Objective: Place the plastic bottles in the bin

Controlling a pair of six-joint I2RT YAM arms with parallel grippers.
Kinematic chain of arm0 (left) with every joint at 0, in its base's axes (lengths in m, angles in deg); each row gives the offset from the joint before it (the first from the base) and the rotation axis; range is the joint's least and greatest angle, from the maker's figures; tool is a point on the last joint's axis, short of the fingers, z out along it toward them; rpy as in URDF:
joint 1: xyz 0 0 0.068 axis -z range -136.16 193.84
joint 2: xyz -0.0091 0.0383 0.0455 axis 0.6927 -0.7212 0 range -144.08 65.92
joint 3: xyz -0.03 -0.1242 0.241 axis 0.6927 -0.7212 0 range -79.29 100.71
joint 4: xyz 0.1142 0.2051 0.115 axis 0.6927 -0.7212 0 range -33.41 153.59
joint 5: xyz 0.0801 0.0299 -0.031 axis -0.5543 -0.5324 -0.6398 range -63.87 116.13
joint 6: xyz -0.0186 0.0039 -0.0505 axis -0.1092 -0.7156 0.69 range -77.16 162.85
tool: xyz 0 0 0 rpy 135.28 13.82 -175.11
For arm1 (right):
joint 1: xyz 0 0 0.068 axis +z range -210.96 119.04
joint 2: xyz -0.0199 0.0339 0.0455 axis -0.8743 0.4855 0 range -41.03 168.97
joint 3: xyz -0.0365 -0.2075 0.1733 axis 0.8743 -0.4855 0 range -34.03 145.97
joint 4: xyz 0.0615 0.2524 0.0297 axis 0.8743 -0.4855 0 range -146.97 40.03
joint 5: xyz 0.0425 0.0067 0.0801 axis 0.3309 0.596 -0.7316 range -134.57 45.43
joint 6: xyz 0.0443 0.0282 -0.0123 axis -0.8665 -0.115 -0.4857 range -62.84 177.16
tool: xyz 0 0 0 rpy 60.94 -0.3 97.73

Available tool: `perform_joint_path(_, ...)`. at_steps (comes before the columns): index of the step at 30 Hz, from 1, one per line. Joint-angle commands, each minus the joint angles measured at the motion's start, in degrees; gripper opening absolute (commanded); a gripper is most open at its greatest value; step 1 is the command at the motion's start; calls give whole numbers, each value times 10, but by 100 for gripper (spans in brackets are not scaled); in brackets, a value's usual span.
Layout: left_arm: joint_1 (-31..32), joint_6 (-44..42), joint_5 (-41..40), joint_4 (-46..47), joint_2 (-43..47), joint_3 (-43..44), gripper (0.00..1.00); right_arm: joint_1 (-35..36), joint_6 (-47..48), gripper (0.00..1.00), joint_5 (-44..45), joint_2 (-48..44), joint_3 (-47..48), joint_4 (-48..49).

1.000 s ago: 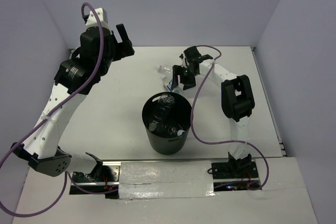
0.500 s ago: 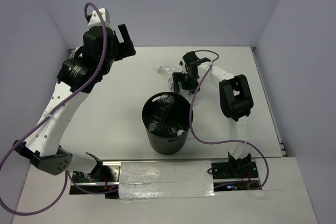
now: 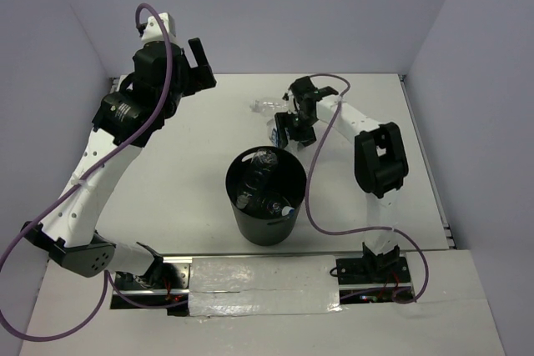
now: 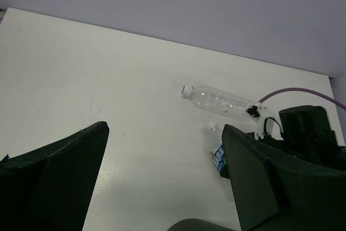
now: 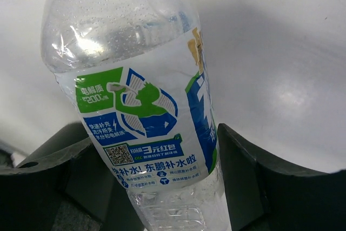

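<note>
The black bin [image 3: 267, 231] stands at the table's middle with several clear plastic bottles [image 3: 264, 179] inside. A labelled bottle [image 5: 140, 106] with blue, green and white print sits between my right gripper's [image 5: 157, 150] fingers, which press on both its sides just behind the bin. In the top view that bottle [image 3: 274, 132] lies low at the right gripper [image 3: 288, 132]. Another clear bottle [image 4: 219, 101] lies on the table farther back, also seen from above [image 3: 265, 107]. My left gripper [image 4: 165, 131] hangs open and empty, raised at the back left [image 3: 196, 60].
White walls close the table at the back and both sides. The right arm's purple cable [image 3: 310, 181] loops down past the bin's right side. The left arm [image 3: 92, 172] stretches along the left side.
My right gripper moved slightly higher and toward me over the labelled bottle, then closed on it. The left arm barely shifted.
</note>
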Motion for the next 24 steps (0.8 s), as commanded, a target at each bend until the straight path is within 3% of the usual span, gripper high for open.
perform_joint_path(1, -4, 5, -22, 25, 10, 1, 99, 9, 29, 54, -52, -97, 63, -54)
perform_joint_path(10, -27, -6, -5, 45, 15, 10, 99, 11, 13, 50, -10, -200, 176, -121)
perform_joint_path(15, -35, -2, 8, 46, 20, 6, 99, 15, -10, 50, 14, -256, 191, -119)
perform_joint_path(18, -39, -1, 11, 53, 26, -3, 99, 34, -7, 50, 15, -312, 165, -84)
perform_joint_path(24, -44, 6, 22, 54, 28, -12, 99, 140, 1, 51, -5, -443, -6, 43)
